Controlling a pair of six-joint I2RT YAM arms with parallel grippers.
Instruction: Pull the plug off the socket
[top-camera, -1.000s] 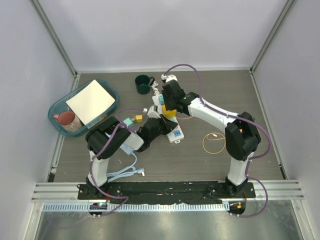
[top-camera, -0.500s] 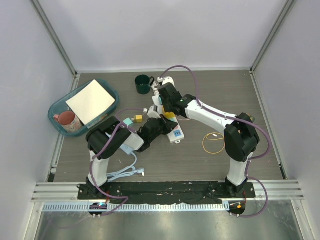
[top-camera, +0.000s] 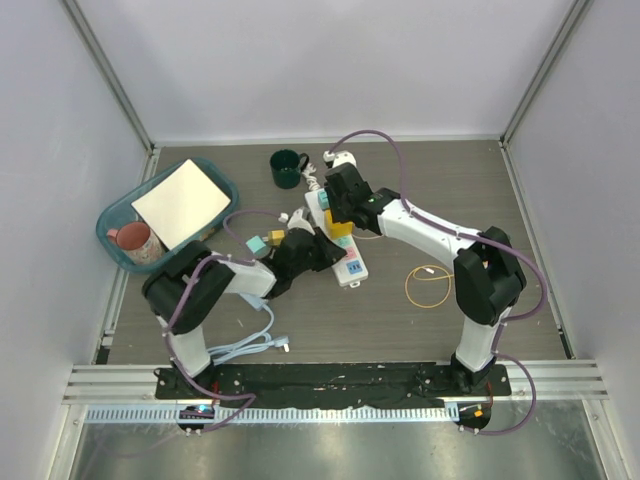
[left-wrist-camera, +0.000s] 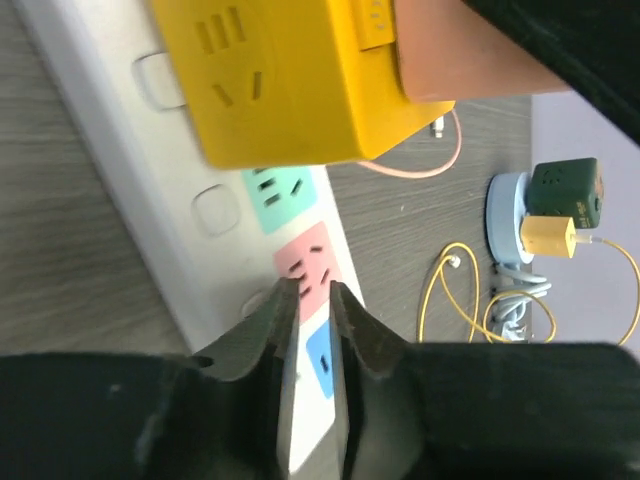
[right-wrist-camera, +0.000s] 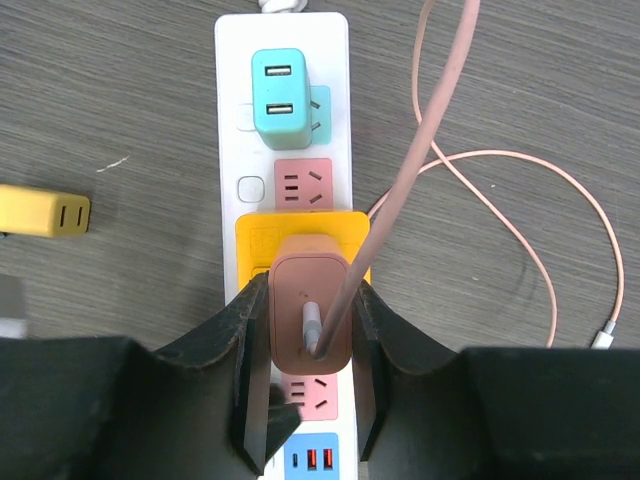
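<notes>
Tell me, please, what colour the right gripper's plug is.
Dusty pink plug, clearest in right wrist view.

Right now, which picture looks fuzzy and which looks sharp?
Left wrist view: the yellow adapter sits close to the lens and looks a bit soft. Right wrist view: the pink plug and white power strip look crisp. Top view: even light, only faint shadows.

I'm looking at a robotics lab cell, a staged test setup. Plain white panel walls in aluminium frame posts box in a wood-grain table. Left arm and right arm are bolted to a black base plate on a metal rail. Mixed props on the table: teal basket, green mug, power strip, yellow cable loop.
</notes>
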